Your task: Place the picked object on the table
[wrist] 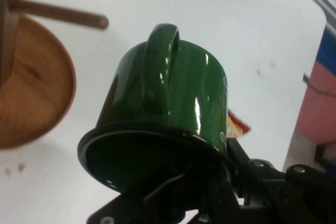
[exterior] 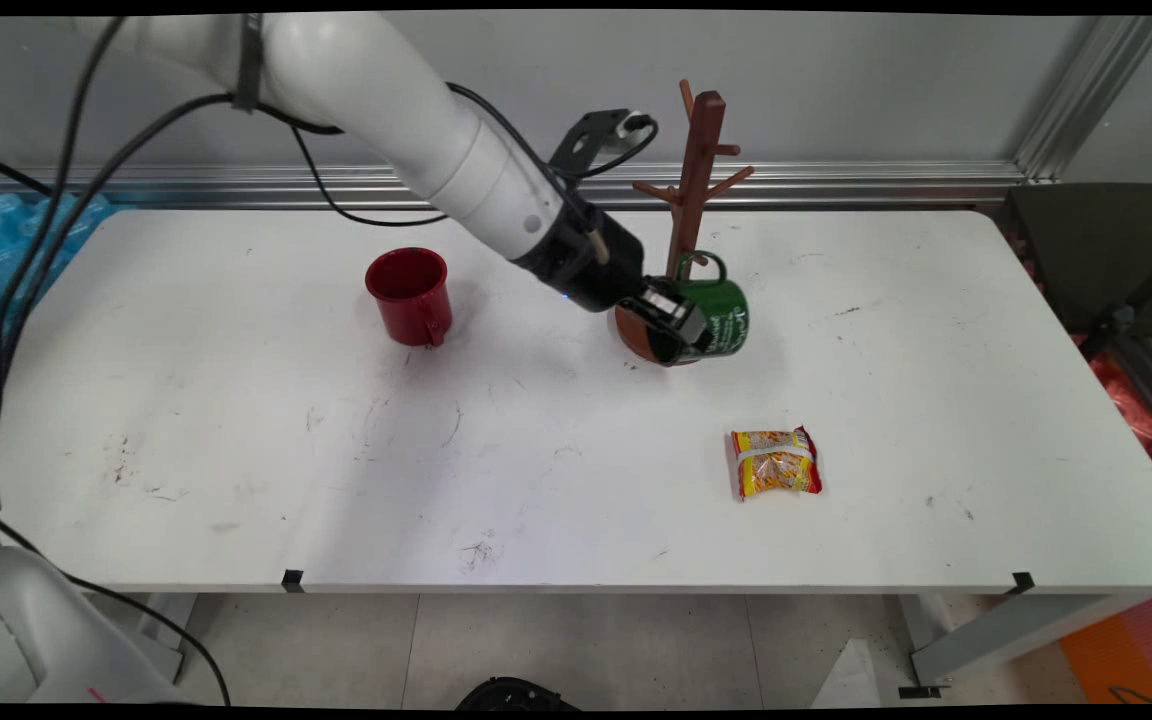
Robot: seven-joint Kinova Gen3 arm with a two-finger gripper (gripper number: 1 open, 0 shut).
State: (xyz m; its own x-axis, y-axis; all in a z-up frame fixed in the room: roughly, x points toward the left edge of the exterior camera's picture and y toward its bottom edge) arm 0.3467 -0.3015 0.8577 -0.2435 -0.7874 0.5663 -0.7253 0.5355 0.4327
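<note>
Here the gripper held a green enamel mug by its rim, tipped on its side just in front of the wooden mug tree. Only the hand view showed one finger inside the mug's mouth; only the main view showed white lettering, unreadable. A red mug stood well left, a snack packet nearer the desk front.

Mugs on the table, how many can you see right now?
2. A red mug stands upright left of centre. A green mug is tipped on its side in the gripper, right beside the wooden mug tree. No others show.
</note>
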